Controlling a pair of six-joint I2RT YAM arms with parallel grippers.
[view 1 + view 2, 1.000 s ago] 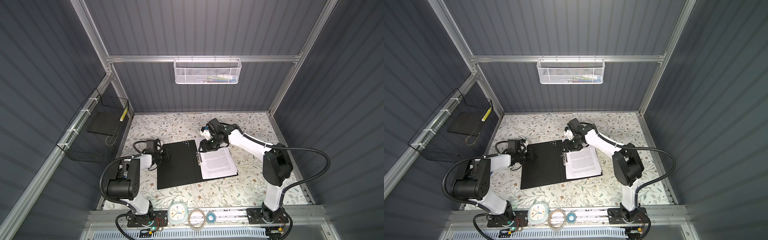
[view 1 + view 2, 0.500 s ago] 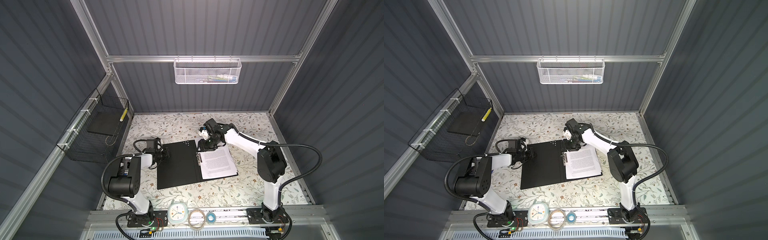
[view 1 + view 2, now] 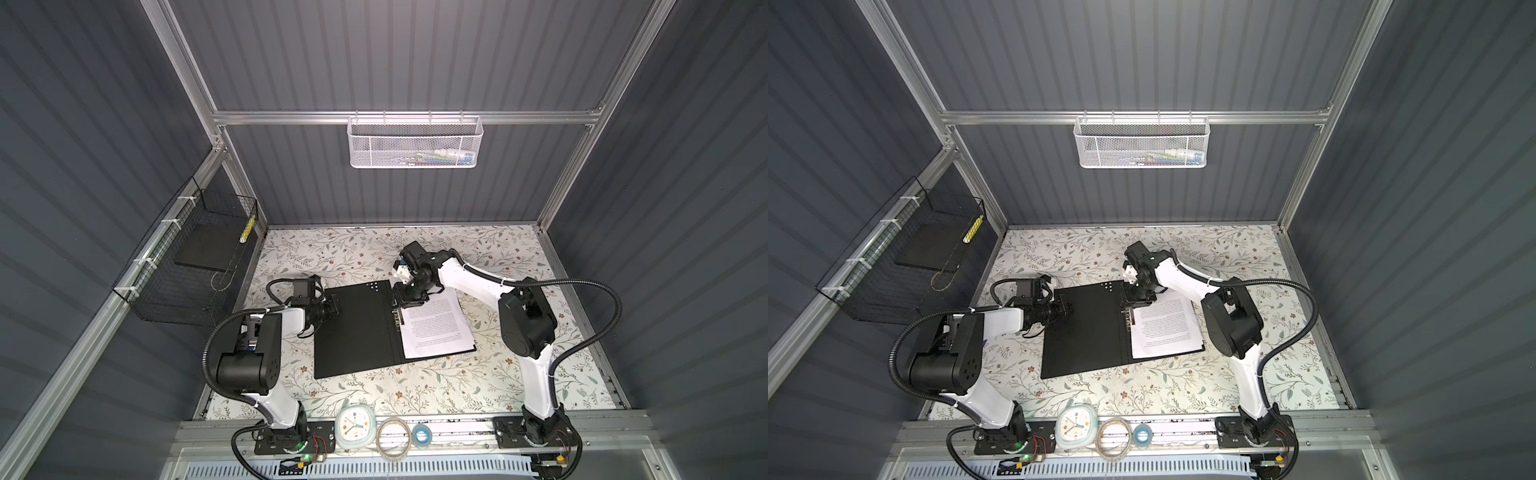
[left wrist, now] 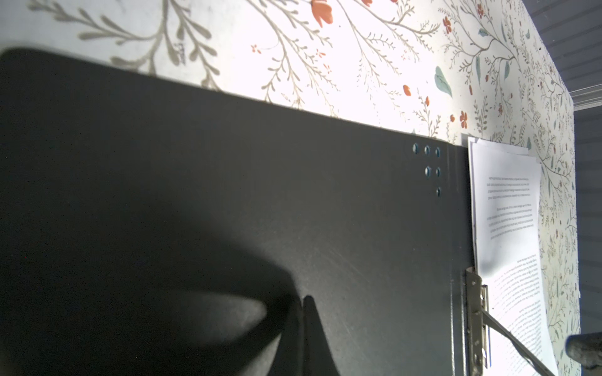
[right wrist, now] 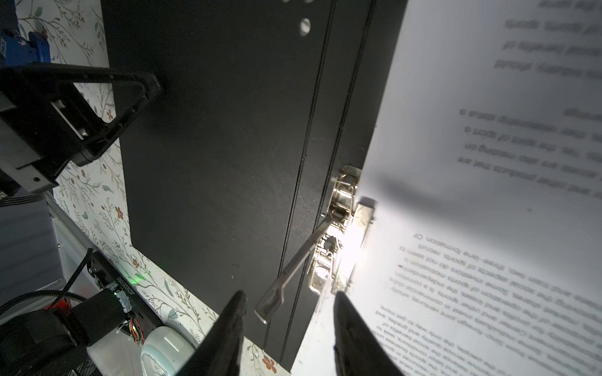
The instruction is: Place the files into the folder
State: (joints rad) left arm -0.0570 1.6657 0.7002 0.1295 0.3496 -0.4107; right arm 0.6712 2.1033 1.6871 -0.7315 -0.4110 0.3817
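The folder (image 3: pixel 353 332) (image 3: pixel 1084 332) lies open on the floral table, black inside facing up. The files (image 3: pixel 436 328) (image 3: pixel 1165 328), white printed sheets, rest on its right half beside the metal clip (image 5: pixel 338 228). My right gripper (image 3: pixel 409 297) (image 5: pixel 290 294) hangs open over the far end of the spine. The clip's raised lever (image 5: pixel 293 267) ends between its two fingers, nearer one of them, with gaps on both sides. My left gripper (image 3: pixel 336 309) (image 4: pixel 304 298) is shut, its tip pressed on the left cover (image 4: pixel 228 179) near the outer edge.
A clock (image 3: pixel 354 424) and two tape rolls (image 3: pixel 394 433) sit on the front rail. A black wire basket (image 3: pixel 195 266) hangs on the left wall and a white mesh basket (image 3: pixel 415 143) on the back wall. The left arm's body stands close to the folder's left side.
The right arm's elbow has swung a little to the left while its gripper stayed over the clip, fingers slightly closer together. Left arm, folder and files have not moved.
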